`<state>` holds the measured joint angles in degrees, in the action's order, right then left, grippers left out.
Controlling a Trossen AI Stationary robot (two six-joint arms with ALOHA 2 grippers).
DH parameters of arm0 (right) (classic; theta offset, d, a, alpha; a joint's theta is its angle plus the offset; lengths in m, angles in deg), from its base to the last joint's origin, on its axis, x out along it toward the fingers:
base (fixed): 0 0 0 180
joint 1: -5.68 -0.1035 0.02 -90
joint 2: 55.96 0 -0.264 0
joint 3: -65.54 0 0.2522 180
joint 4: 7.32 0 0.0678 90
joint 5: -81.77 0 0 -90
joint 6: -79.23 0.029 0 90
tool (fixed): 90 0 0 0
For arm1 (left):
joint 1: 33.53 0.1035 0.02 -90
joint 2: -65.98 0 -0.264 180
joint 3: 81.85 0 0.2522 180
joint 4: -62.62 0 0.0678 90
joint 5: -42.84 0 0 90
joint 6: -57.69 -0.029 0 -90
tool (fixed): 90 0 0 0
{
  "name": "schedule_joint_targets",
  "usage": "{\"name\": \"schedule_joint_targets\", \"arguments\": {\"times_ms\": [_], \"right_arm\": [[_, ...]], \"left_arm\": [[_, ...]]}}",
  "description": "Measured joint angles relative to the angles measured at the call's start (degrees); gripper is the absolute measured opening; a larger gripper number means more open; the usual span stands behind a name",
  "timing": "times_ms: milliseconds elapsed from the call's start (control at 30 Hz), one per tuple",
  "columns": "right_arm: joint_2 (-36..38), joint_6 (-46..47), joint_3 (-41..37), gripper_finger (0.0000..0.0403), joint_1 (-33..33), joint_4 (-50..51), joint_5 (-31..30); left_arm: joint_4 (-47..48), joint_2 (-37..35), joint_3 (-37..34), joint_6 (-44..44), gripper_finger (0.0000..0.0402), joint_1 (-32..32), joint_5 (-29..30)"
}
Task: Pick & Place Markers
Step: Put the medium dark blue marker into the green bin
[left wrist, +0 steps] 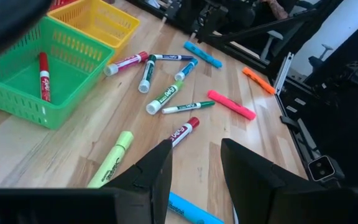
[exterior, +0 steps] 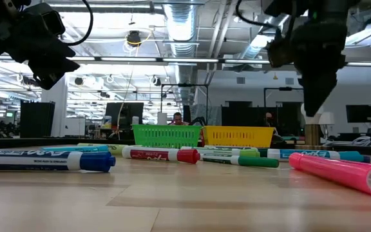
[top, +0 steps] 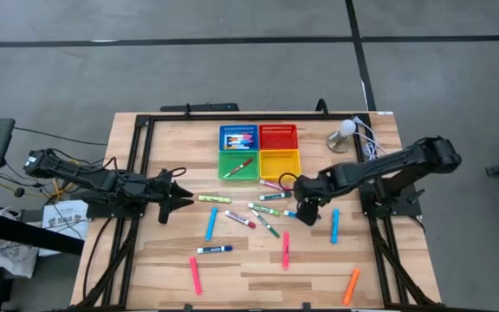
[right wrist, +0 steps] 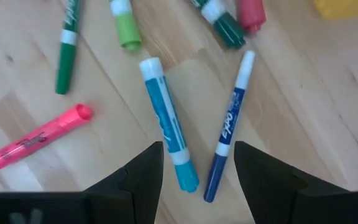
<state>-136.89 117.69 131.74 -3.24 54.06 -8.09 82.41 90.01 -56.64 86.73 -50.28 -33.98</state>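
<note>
Right tool: above the middle of the bench, fingers apart with nothing between them, poised over a light blue marker and a dark blue marker lying side by side.
Left tool: at the bench's left side, fingers apart and empty, pointing toward a yellow marker.
Markers: most scattered loose across the bench; one red marker lies in the green basket.
Baskets: blue, red, green and yellow, grouped at the far edge.
</note>
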Motion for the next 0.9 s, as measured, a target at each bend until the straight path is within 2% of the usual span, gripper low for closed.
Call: {"name": "schedule_joint_targets", "arguments": {"times_ms": [400,900], "right_arm": [[-8.5,0.6,0.0,0.0186,-0.2,3.6,-0.2],[-15.9,0.7,0.0,0.0186,1.4,1.7,-2.5]], "left_arm": [[-0.4,0.0,0.0,0.3,0.0136,0.0,0.0],[-0.9,0.0,0.0,0.4,0.0136,0.0,0.1]]}}
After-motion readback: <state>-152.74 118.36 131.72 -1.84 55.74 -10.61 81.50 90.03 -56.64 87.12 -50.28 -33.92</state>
